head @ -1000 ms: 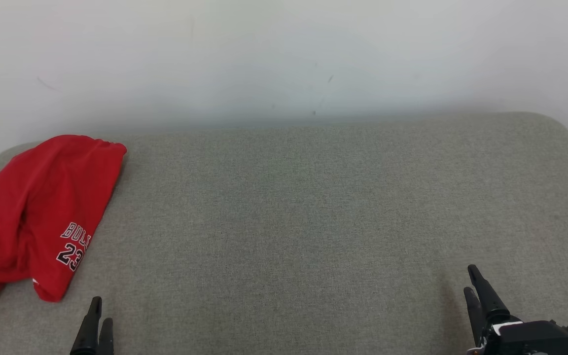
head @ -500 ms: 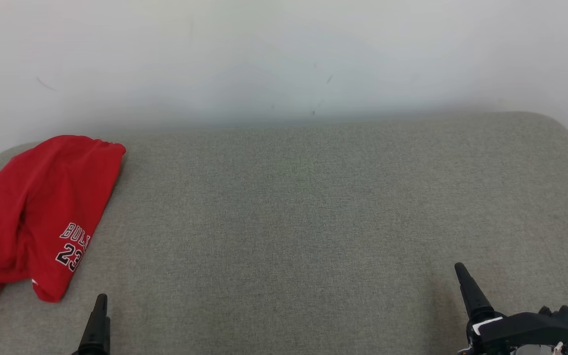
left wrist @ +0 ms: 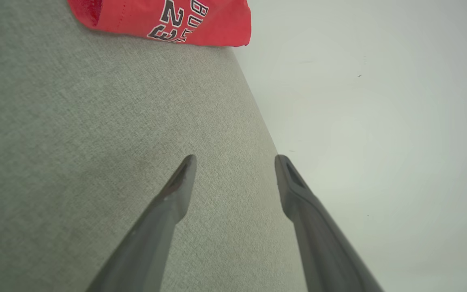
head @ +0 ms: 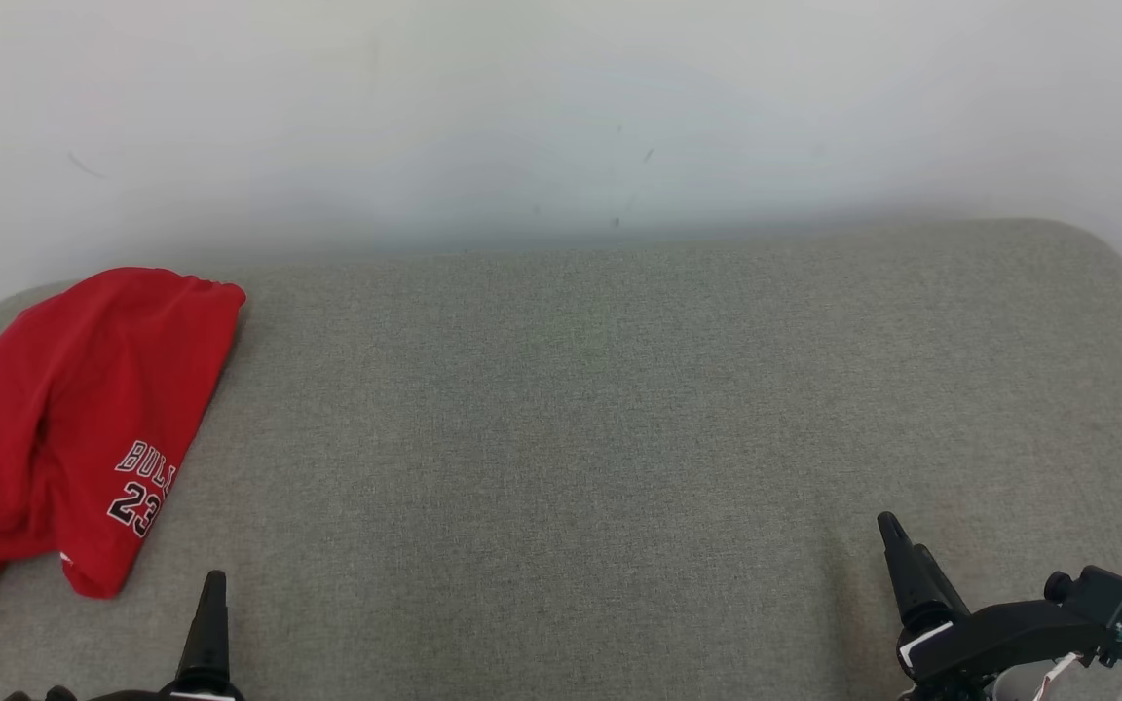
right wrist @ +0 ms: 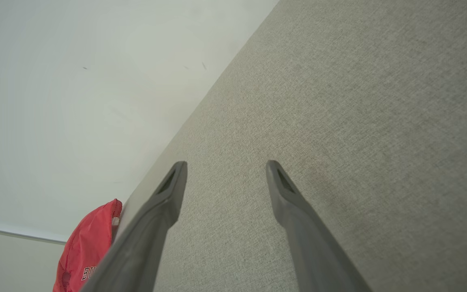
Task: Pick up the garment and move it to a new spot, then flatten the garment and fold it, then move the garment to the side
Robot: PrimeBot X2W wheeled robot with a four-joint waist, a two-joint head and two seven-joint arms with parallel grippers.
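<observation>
The garment (head: 64,428) is a red jersey with black and white lettering, lying crumpled at the far left of the grey cushioned surface (head: 600,419). Part of the garment (left wrist: 168,20) lies at the top of the left wrist view, and the garment (right wrist: 87,251) sits in the lower left corner of the right wrist view. My left gripper (head: 213,608) rises at the lower left, just right of the jersey's near corner and apart from it. In its own view the left gripper (left wrist: 235,162) stands open and empty. My right gripper (head: 902,550) is at the lower right, and the right gripper (right wrist: 225,166) is open over bare fabric.
A pale wall (head: 561,117) stands right behind the cushioned surface. The surface has rounded corners at the back left and back right. The jersey hangs partly over the left edge.
Both arms have turned about their wrists. The right gripper's tips have drifted a little left and up. The left tip has shifted slightly right. The jersey lies as before.
</observation>
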